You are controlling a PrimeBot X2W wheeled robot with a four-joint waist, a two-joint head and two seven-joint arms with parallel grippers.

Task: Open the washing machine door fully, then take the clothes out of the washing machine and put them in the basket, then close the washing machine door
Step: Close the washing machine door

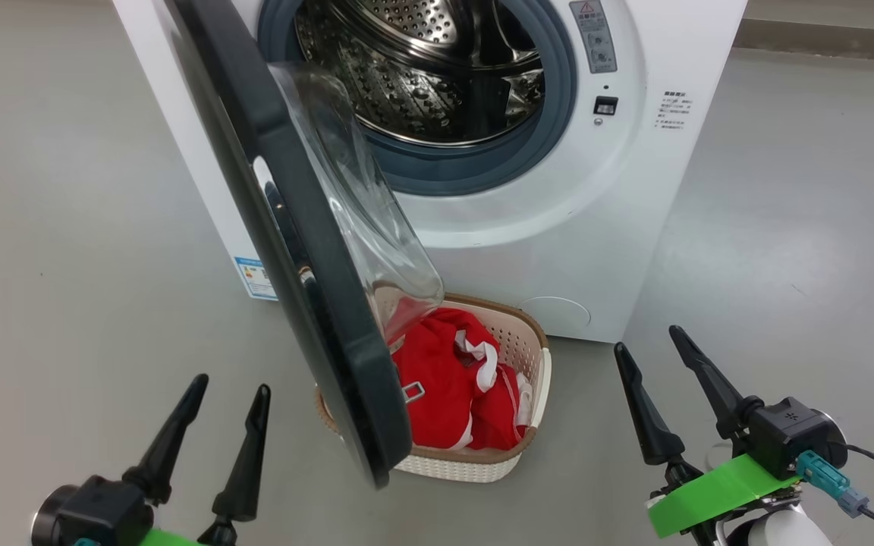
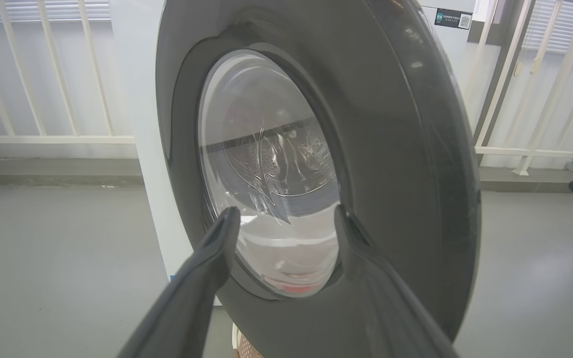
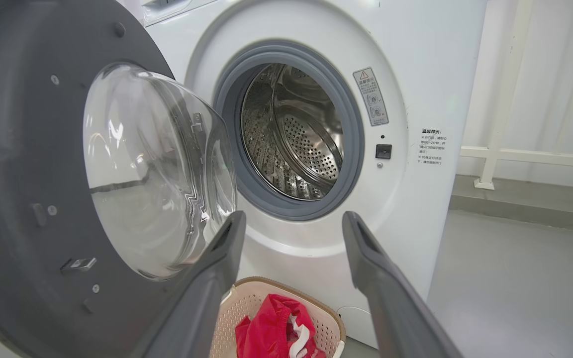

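Door [image 1: 308, 288] stands open, its outer face straight ahead of left fingers [image 2: 202, 288], right fingers [image 1: 642, 413] farther; both pairs spread, empty.

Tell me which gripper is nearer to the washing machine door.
Left. The left gripper is open, close to the outer face of the door, apart from it. The right gripper, also open, is farther off on the inner side, beyond the basket.

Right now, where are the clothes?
In the head view's lower centre, the clothes lie in the basket on the floor before the machine, partly behind the open door's lower edge.
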